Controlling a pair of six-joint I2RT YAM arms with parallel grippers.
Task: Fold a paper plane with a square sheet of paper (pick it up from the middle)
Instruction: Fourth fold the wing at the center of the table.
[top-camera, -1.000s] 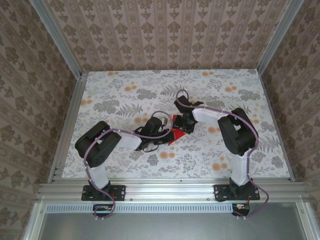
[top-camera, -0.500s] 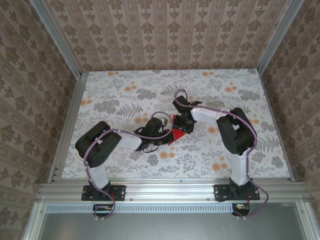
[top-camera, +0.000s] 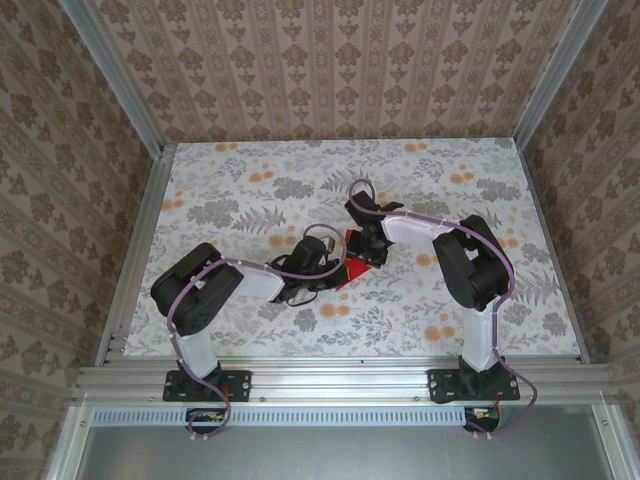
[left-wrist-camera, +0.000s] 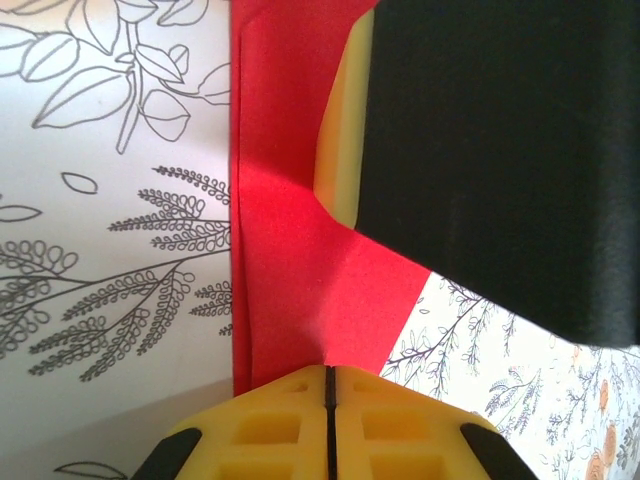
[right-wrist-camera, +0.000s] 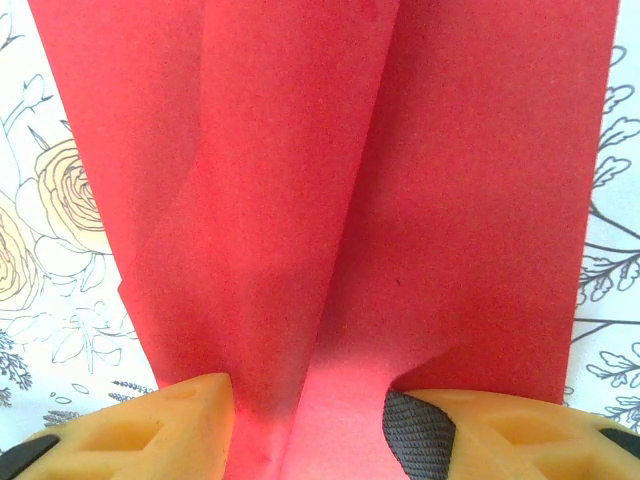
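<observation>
Soft, even light falls on my worktop (top-camera: 250, 180) from above — no glare, only faint shadows. Close up, my yellow fingers (left-wrist-camera: 270, 430) blur at the frame's bottom edge, and the red paper (right-wrist-camera: 480, 200) dims into shadow just ahead of them — sharper, brighter further out.

Table (top-camera: 230, 180): white cover printed with grey leaves and orange flowers, metal rails along its left and bottom edges in the top view. One red paper (top-camera: 348, 272) lies on it, just right of frame centre, partly hidden. Left wrist view: paper (left-wrist-camera: 285, 230) runs top to bottom through mid-frame, with a straight left edge and a narrow folded strip along it, table (left-wrist-camera: 110, 200) print on both sides. Right wrist view: paper (right-wrist-camera: 470, 200) takes up most of the frame, a raised crease running up its middle, table (right-wrist-camera: 50, 230) at the left and right edges.
</observation>
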